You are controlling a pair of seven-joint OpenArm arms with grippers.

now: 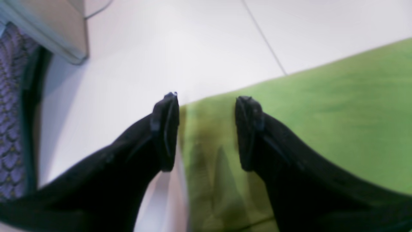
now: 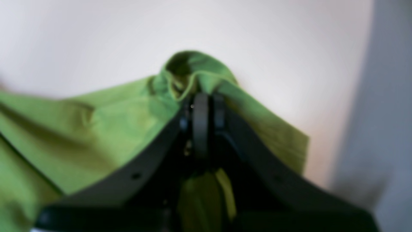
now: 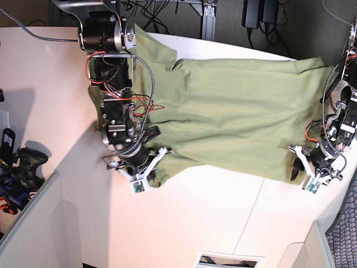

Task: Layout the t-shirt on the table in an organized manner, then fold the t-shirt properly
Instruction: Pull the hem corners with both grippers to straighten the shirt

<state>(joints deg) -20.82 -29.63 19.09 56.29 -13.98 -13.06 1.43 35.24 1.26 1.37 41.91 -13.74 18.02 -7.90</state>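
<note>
The olive-green t-shirt lies spread across the upper middle of the white table. We judge we're mid-layout. At lower left the right gripper pinches a bunched corner; at lower right the left gripper stands spread over the hem. Next, we'd pull that corner taut and flat.

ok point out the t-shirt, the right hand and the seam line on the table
t-shirt (image 3: pixel 234 117), base view, middle of the spread cloth
right hand (image 2: pixel 204 103), right wrist view, fingertips shut on a cloth fold
seam line (image 1: pixel 264 37), left wrist view, dark line across the table
</note>
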